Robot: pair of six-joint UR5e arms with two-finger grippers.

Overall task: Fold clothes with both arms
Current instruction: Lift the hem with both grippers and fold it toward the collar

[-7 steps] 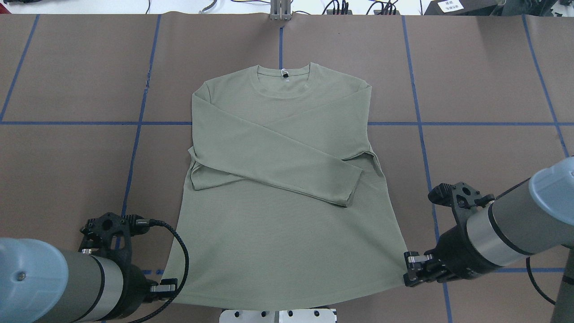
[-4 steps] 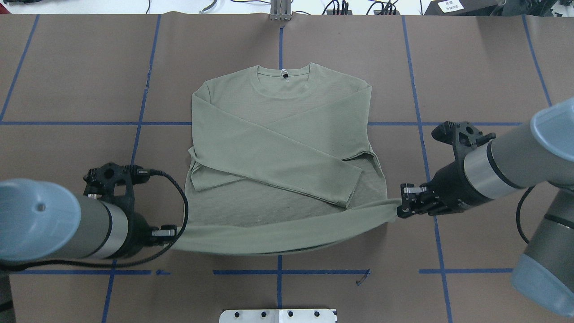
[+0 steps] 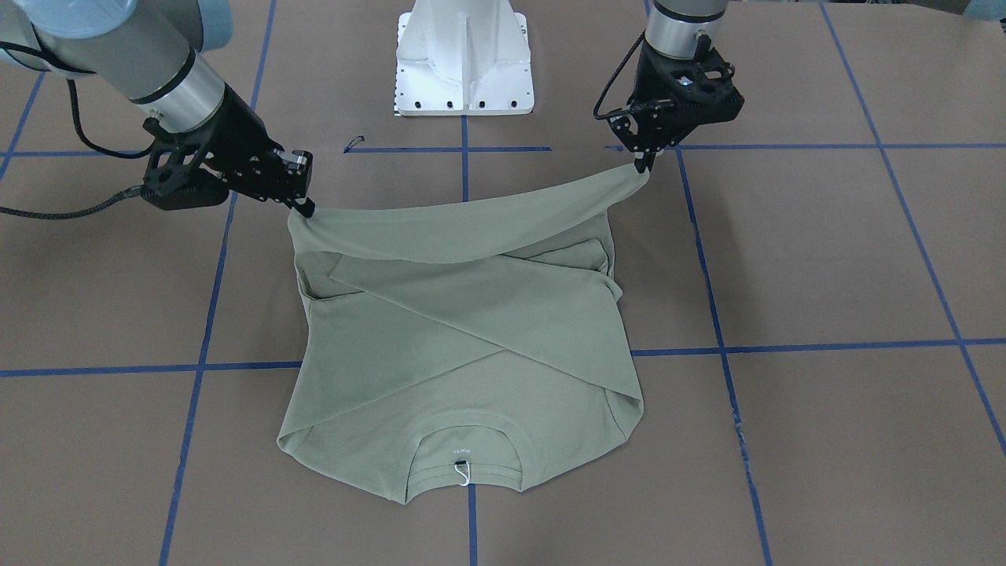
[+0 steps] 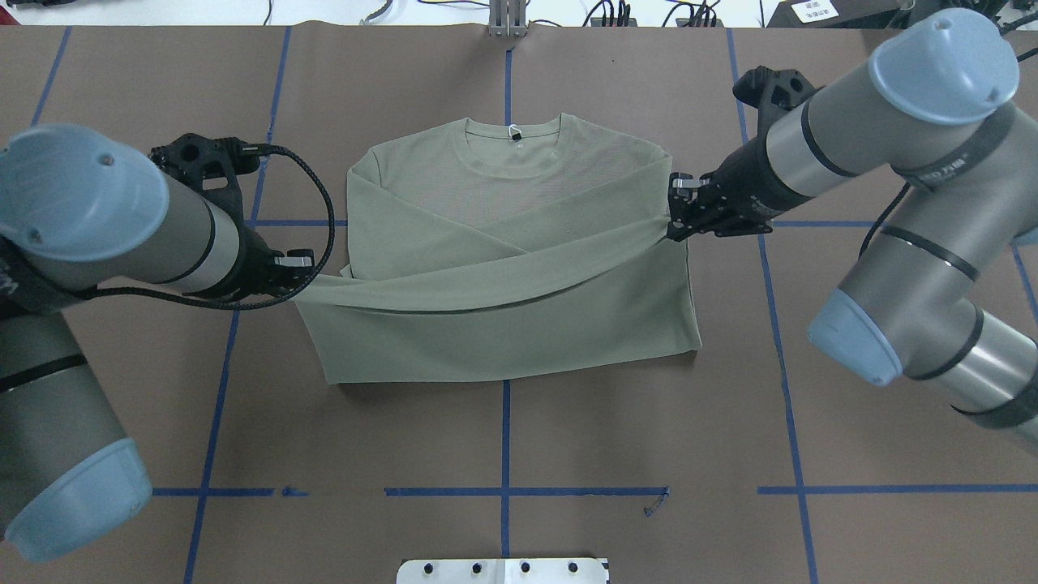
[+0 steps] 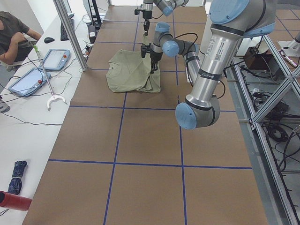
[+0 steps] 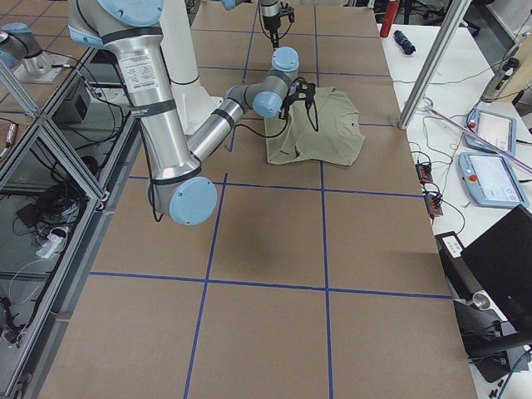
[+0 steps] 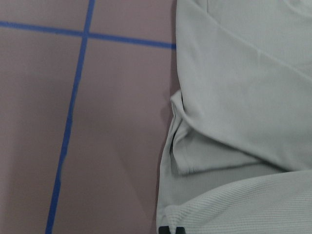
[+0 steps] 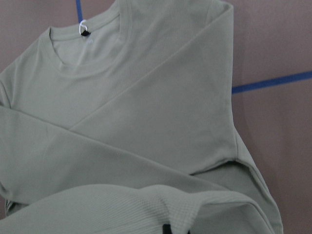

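Note:
The sage-green long-sleeved shirt (image 4: 503, 243) lies in the middle of the table, sleeves crossed over its chest, neckline (image 4: 512, 142) at the far side. Its hem is lifted and stretched between both grippers, sagging over the lower body. My left gripper (image 4: 306, 271) is shut on the hem's left corner; in the front-facing view the left gripper (image 3: 643, 161) is at the upper right. My right gripper (image 4: 675, 217) is shut on the hem's right corner, and the right gripper (image 3: 305, 206) is at the upper left there. The shirt (image 8: 146, 122) fills the right wrist view, and the shirt (image 7: 243, 122) covers the right half of the left wrist view.
Brown table cover (image 4: 162, 405) carries blue tape grid lines. The white pedestal base (image 3: 464, 55) stands at the robot's side. A metal post (image 4: 507, 16) and cables line the far edge. Past the far edge in the left view, a person (image 5: 16, 35) sits by tablets.
Both grippers carried the hem up and away from the robot toward the neckline, folding the lower body over. The hem went from the near side to over the crossed sleeves.

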